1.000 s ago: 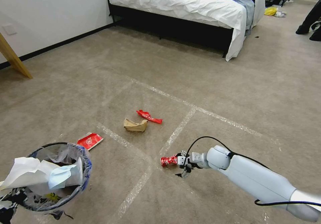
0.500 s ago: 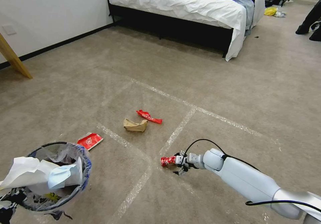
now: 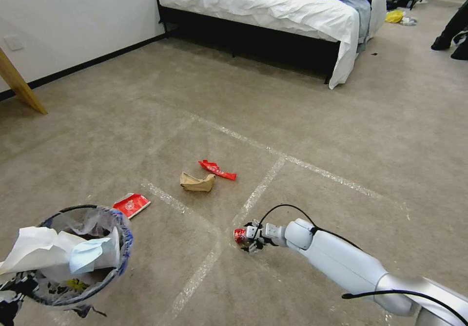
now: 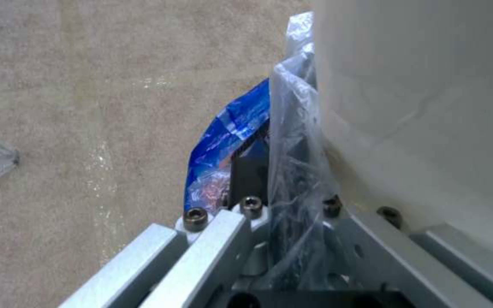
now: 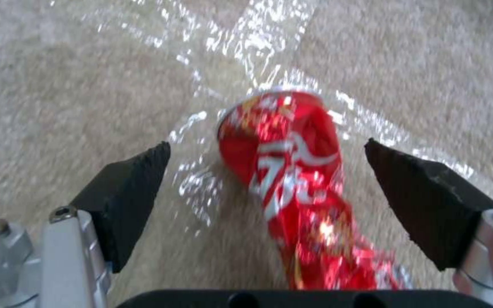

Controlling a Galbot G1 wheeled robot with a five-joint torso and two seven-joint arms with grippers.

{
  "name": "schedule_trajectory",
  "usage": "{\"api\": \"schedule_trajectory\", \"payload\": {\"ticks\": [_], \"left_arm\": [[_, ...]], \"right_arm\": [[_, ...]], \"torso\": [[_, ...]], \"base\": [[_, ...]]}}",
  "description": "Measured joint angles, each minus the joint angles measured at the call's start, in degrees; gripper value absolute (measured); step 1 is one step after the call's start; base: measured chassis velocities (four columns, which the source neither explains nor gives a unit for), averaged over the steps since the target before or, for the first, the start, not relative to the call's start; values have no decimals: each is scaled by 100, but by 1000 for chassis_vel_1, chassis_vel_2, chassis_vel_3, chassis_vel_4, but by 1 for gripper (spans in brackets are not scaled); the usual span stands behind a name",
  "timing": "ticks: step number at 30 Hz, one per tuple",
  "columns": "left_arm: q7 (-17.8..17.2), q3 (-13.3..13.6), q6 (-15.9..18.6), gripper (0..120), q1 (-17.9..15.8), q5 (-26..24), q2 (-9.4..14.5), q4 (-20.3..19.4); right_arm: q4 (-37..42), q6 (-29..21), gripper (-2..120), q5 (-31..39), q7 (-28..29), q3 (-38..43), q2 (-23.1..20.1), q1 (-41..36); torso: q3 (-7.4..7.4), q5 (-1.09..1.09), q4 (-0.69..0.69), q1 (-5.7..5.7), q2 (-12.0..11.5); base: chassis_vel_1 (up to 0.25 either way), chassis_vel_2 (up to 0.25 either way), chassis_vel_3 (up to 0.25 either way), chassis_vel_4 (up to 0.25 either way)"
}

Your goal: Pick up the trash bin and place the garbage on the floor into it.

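Crushed can [image 5: 292,179] between open right hand [image 5: 266,192] fingers

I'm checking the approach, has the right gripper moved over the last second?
Yes. The right gripper has slid toward the robot's left along the floor, over the crushed can, which has stayed on the tape crossing; its fingers are open either side.

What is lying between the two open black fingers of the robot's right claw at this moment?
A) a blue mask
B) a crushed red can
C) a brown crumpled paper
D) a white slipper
B: in the right wrist view the crushed red can lies on the floor between the spread fingers of the right gripper, which do not yet touch it.
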Motion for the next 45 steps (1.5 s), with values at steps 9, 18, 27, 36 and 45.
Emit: {"api": "schedule_trajectory", "payload": {"ticks": [9,18,27,36,45], "left_arm": [[-2,16,1,1,-9,-1,3,0],[-10,19,8,1,-9,1,16,2],[-13,25,9,1,-6,12,16,18],[-15,46,11,1,-38,33,10,67],[-15,44,11,1,-48,33,18,95]], "right_arm": [[-245,153,85,-62,42,-5,194,33],[-467,296,81,-175,53,10,332,68],[-683,383,78,-286,105,53,433,84],[-823,440,57,-342,150,88,498,98],[-883,492,49,-354,189,105,534,81]], "torso": [[0,0,-1,0,0],[0,1,-1,0,0],[0,1,-1,0,0],[0,0,-1,0,0],[0,0,-1,0,0]], "base": [[0,0,0,0],[0,0,0,0],[0,0,0,0],[0,0,0,0],[0,0,0,0]]}}
